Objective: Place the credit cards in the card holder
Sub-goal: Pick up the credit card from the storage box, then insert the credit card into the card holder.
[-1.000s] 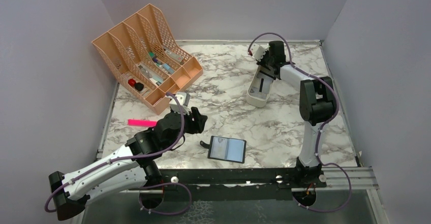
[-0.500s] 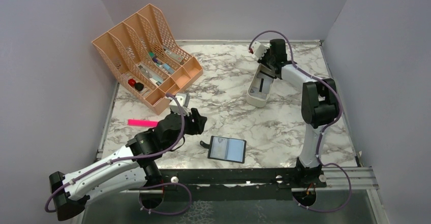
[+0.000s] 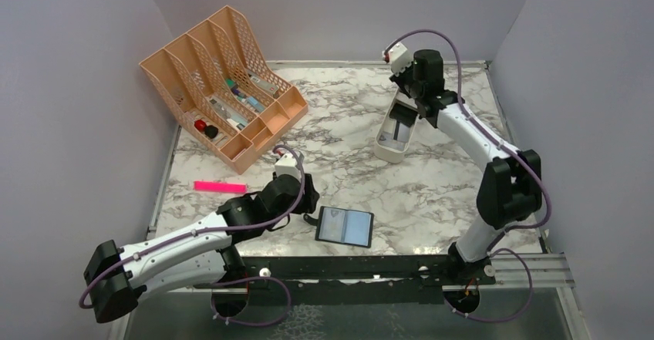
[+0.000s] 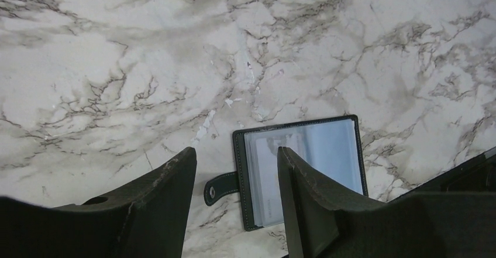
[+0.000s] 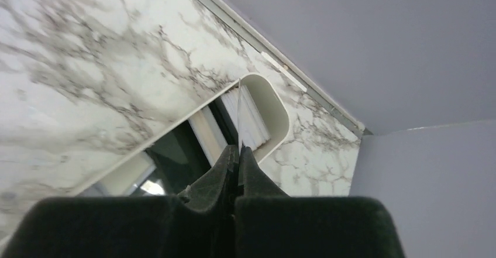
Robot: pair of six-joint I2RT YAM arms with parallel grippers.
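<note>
The card holder (image 3: pixel 345 226) lies open near the table's front edge, black with clear sleeves and a snap tab. In the left wrist view it (image 4: pixel 304 164) lies just beyond and right of my fingers. My left gripper (image 3: pixel 307 195) (image 4: pixel 236 152) is open and empty, low over the tab side. My right gripper (image 3: pixel 410 95) (image 5: pixel 238 148) is shut on a thin credit card (image 5: pixel 238 112), seen edge-on, above the far end of a white tray (image 3: pixel 383 149) (image 5: pixel 279 107). More credit cards (image 5: pixel 252 117) lie in the tray, some white, some dark.
A peach mesh organizer (image 3: pixel 224 85) with small items stands at the back left. A pink strip (image 3: pixel 219 187) lies left of my left arm. Grey walls close in the table on three sides. A black rail (image 3: pixel 385 267) runs along the front edge.
My left gripper has moved down, closer to the card holder. My right gripper has lifted up and back from the tray, its elbow swinging out to the right.
</note>
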